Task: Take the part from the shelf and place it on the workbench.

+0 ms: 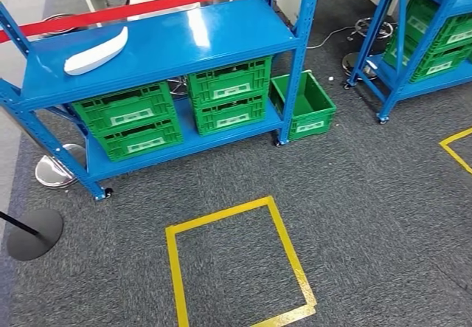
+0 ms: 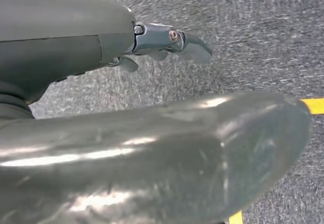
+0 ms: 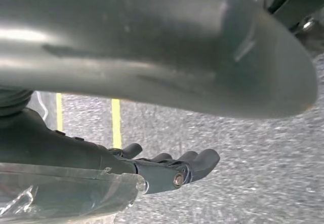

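Head view: white part (image 1: 96, 50) lies near left edge of blue shelf (image 1: 223, 39) top | yellow floor square (image 1: 239, 264) in front | left hand (image 2: 114, 82), right hand (image 3: 153, 133): fingers extended, holding nothing.

The shelf (image 1: 161, 46) is showing glossy blue painted metal. The part (image 1: 96, 52) is appearing as smooth white plastic. The crates (image 1: 228, 94) are showing ribbed green plastic. The carpet (image 1: 361, 216) is presenting a rough, matt grey pile, with smooth yellow tape (image 1: 287, 242) lying on it.
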{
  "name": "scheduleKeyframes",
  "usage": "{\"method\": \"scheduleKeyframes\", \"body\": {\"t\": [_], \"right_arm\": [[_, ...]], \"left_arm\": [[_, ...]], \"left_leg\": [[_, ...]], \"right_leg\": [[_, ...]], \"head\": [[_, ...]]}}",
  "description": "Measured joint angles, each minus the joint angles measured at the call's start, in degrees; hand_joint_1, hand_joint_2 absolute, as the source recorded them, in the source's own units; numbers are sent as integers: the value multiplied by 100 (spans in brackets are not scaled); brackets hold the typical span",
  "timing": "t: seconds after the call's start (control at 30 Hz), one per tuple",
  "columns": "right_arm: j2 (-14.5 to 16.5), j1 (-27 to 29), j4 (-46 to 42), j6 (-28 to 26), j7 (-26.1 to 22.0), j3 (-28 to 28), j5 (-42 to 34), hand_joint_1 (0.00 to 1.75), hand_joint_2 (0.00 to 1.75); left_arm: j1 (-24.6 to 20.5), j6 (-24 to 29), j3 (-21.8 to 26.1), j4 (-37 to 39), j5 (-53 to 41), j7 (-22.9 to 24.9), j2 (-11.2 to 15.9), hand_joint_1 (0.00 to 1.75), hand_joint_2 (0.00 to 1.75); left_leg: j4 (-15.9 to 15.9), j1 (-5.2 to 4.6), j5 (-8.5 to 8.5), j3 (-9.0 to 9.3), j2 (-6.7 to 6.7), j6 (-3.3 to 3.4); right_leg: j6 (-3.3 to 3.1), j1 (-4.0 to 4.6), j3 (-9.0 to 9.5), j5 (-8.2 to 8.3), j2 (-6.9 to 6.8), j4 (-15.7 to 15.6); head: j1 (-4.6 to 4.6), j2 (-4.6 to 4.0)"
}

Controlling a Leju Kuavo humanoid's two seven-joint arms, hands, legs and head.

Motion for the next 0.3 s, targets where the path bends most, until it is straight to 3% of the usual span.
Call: {"method": "scheduleKeyframes", "body": {"t": [0.07,0.1,0.17,0.23,0.3], "right_arm": [[-2,-6,0,0,-9,-1,-7,0,0],[-3,-5,0,14,-24,-1,-26,0,0],[-42,2,0,94,-70,-3,-90,0,0],[-134,6,-1,221,-105,-10,-163,0,0],[-211,0,-1,308,-118,-15,-205,0,0]], "left_arm": [[24,-2,16,0,-1,-16,-8,0,0],[25,-7,25,0,-3,-29,-16,0,0],[-2,-23,32,0,-26,-62,-32,0,0],[-27,-45,32,0,-54,-85,-30,0,0],[-27,-66,32,0,-71,-90,-24,0,0]], "left_leg": [[53,7,-42,-41,88,-59],[207,3,-150,-114,212,-84],[861,-5,-525,-425,478,-123],[1533,-2,-782,-743,552,-138],[1676,-2,-743,-804,564,-132]], "right_leg": [[-79,1,10,26,-113,-17],[-114,-3,10,37,-175,-28],[-156,8,1,40,-319,-34],[-171,23,-5,32,-483,-33],[-171,28,-3,25,-590,-33]], "head": [[-15,0],[-42,0],[-100,0],[-115,0],[-118,0]]}}
